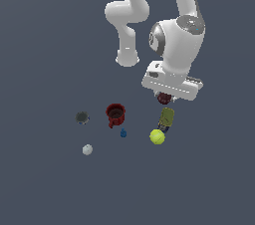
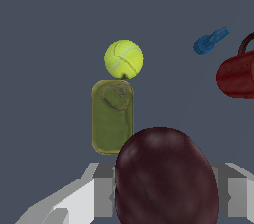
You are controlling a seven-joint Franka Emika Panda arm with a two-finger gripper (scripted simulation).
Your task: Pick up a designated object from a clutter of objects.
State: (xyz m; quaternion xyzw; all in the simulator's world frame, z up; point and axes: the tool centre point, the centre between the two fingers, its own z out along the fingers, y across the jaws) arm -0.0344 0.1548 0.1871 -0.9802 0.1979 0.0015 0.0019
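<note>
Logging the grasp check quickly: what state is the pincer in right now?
Pincer: closed on the plum, which sits between its fingers.

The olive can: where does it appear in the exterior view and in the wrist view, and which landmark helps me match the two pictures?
Exterior view: the olive can lies below the arm's hand, toward the exterior view's right, just above the tennis ball.
Wrist view: the olive can lies near the picture's middle, between the tennis ball and the maroon plum.
Shared landmark: the tennis ball, close against one end of the can.
</note>
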